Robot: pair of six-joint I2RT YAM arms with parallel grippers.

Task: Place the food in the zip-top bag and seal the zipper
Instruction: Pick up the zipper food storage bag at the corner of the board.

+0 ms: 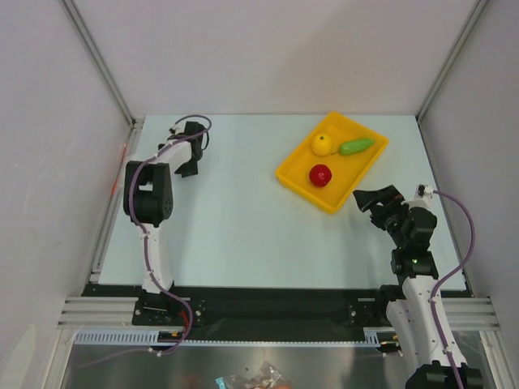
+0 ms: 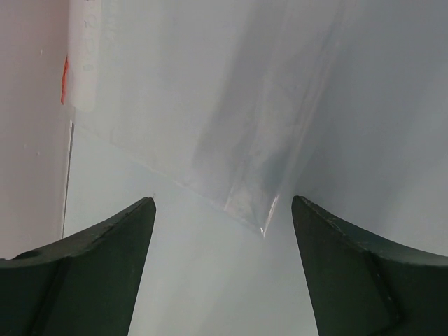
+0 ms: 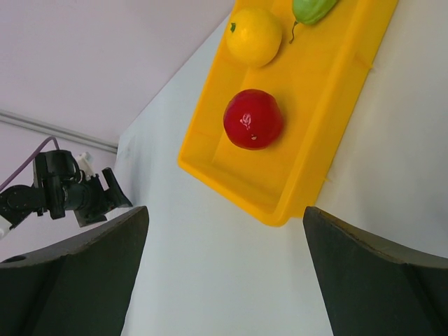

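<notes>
**A:** Food, where does it sit?

**B:** All three pieces lie in the yellow tray (image 1: 285, 173) on the far right of the table (image 1: 235, 227); the round lemon (image 1: 322, 143) is just beside the long green vegetable (image 1: 356, 147); the glossy red fruit (image 1: 320, 174) sits nearer the arms, apart from both.

**A:** Bag?

**B:** The bag (image 2: 210, 105) is clear and creased, by the left wall; its red-orange zipper (image 2: 64, 80) shows at the far left edge; one corner points toward the left gripper (image 2: 222, 201), whose jaws are spread.

**A:** Right gripper?

**B:** The right gripper (image 3: 225, 210) is spread wide too, near the tray's near corner.
</notes>
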